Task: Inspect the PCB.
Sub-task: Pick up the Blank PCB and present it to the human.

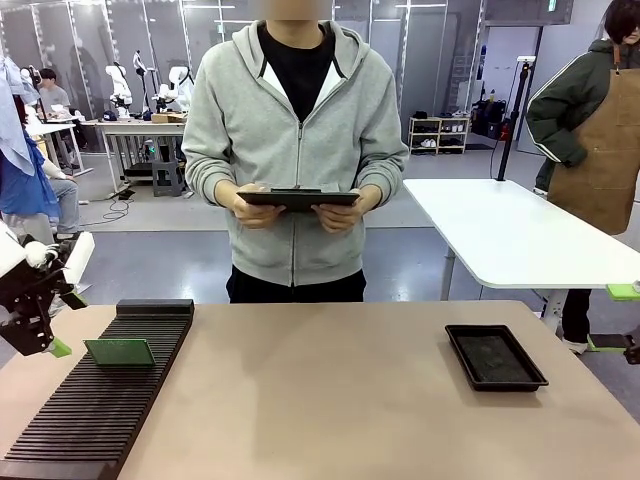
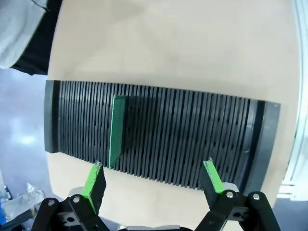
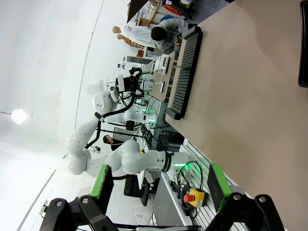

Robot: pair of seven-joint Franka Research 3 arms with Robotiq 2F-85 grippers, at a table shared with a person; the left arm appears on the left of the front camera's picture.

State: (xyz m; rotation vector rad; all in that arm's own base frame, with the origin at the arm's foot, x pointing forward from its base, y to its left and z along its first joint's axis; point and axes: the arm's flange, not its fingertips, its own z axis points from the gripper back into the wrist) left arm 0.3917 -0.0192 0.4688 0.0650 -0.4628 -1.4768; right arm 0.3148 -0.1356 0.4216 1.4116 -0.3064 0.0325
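The green PCB (image 1: 120, 352) stands on edge in a slot of the black slotted rack (image 1: 100, 410) at the table's left. In the left wrist view the PCB (image 2: 117, 130) shows edge-on, just beyond my left gripper (image 2: 153, 178), which is open and holds nothing. From the front, that left gripper (image 1: 45, 335) hovers just left of the rack. My right gripper (image 3: 159, 180) is open and holds nothing too; it sits off the table's right edge (image 1: 625, 318), far from the board.
A person across the table holds a dark tablet (image 1: 298, 198) in both hands. A shallow black tray (image 1: 495, 357) lies on the table's right side. Bare tabletop (image 1: 320, 400) stretches between rack and tray. Another white table (image 1: 510, 235) stands behind on the right.
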